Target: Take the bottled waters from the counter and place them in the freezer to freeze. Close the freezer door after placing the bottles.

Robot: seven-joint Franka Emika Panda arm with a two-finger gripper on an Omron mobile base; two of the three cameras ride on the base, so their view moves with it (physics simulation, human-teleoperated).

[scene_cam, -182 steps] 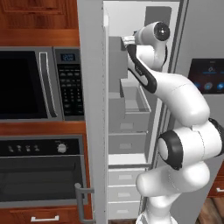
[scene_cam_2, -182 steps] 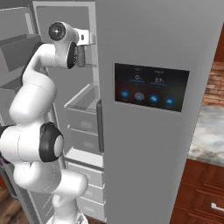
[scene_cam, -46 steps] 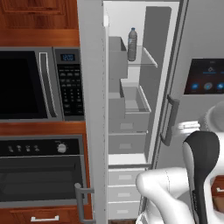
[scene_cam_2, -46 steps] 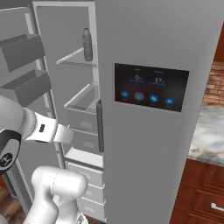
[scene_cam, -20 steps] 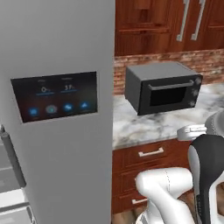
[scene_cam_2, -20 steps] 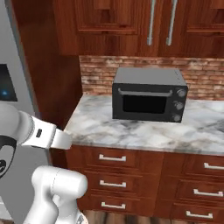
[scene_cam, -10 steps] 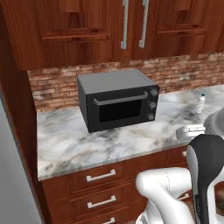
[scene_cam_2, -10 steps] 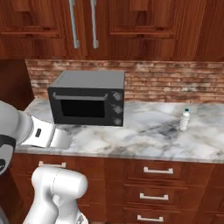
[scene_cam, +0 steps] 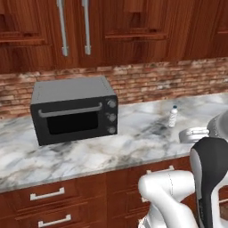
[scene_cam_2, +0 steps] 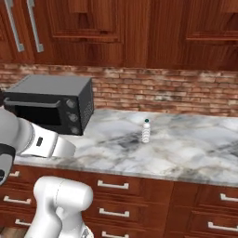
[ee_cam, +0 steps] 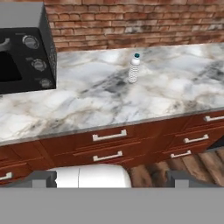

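Observation:
One bottled water (scene_cam: 173,117) (scene_cam_2: 146,131) (ee_cam: 134,69), clear-whitish and ribbed with a blue cap, stands upright on the marble counter (scene_cam: 133,142) (scene_cam_2: 186,153) (ee_cam: 87,109), out from the brick wall and to the right of the black oven. In the hand view my gripper (ee_cam: 112,178) is open, its two dark fingertips (ee_cam: 43,177) set far apart with nothing between them. It hangs above counter height in front of the counter, well short of the bottle. The freezer and its door are out of view.
A black countertop oven (scene_cam: 73,111) (scene_cam_2: 46,109) (ee_cam: 24,48) sits at the counter's left. Brick backsplash (scene_cam_2: 162,90) and wood wall cabinets (scene_cam: 133,31) rise behind. Drawers with silver handles (ee_cam: 109,135) run under the slab; wood floor (ee_cam: 197,166) shows below.
The base has driven right, so the whole scene slid left: the fridge is gone from view and the oven moved toward the left edge and the bottle toward the middle. The gripper has stayed open.

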